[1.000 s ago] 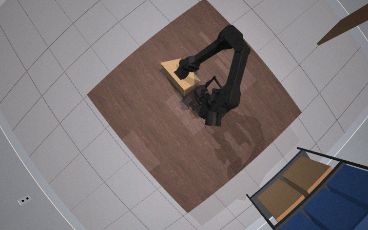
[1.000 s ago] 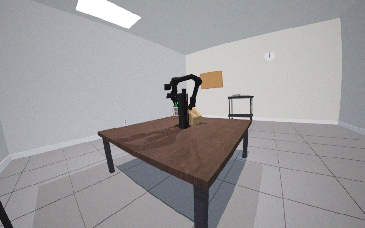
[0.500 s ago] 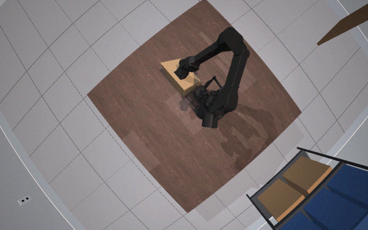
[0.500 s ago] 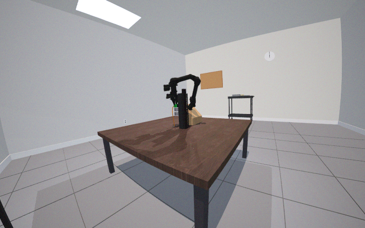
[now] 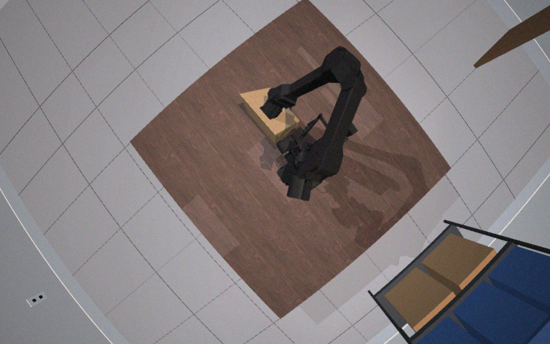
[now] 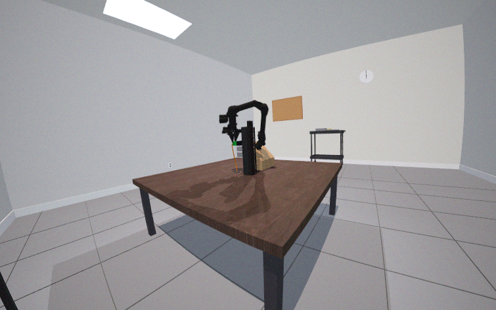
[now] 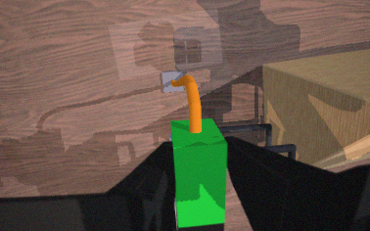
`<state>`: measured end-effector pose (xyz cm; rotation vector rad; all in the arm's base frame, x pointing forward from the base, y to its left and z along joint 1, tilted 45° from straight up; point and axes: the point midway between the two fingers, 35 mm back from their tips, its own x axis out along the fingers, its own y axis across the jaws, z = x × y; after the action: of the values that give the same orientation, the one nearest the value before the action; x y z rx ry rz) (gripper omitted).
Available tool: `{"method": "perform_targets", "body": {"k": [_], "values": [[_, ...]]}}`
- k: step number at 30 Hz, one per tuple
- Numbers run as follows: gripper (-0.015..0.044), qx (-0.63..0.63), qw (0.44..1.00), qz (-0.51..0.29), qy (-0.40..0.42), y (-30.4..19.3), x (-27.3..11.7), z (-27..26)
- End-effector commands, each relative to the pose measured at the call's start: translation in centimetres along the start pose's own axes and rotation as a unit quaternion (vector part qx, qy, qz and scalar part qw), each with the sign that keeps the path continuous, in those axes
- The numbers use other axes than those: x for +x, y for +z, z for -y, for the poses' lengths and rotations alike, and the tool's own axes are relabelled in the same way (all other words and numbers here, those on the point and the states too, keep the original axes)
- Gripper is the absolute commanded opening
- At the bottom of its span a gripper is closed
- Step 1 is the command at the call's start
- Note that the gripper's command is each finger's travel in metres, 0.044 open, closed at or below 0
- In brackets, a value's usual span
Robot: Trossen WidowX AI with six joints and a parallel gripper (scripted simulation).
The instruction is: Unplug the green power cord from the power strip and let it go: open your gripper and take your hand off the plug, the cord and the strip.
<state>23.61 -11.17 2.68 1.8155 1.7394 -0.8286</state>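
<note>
We see our fingers clamped narrowly on the green plug (image 7: 199, 176), its orange cord (image 7: 192, 105) trailing to the counter (image 7: 54, 73).

No text, label, brand, number or sign is showing legibly in any of the views. The round white wall clock (image 6: 366, 75) is hanging too small for any numerals to be made out, and the tan cork notice board (image 6: 287, 108) beside it is showing only a plain surface. The bright green block-shaped plug (image 7: 199, 173) and the tan cardboard box (image 7: 323, 103) are showing only unmarked faces.
</note>
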Motion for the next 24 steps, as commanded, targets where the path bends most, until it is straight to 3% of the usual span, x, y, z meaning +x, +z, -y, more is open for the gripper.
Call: {"method": "perform_targets", "body": {"k": [1, 11, 15, 19, 24], "values": [[0.0079, -0.005, 1.0, 0.003, 0.004, -0.5, 0.0, -0.3], [0.0341, -0.005, 1.0, 0.002, 0.004, -0.8, 0.1, -0.2], [0.044, -0.005, 1.0, 0.004, 0.004, 1.4, -0.4, -0.4], [0.044, -0.005, 1.0, 0.004, 0.004, 5.0, -1.1, -0.3], [0.044, -0.005, 1.0, 0.004, 0.004, 5.2, -1.1, -0.3]]}}
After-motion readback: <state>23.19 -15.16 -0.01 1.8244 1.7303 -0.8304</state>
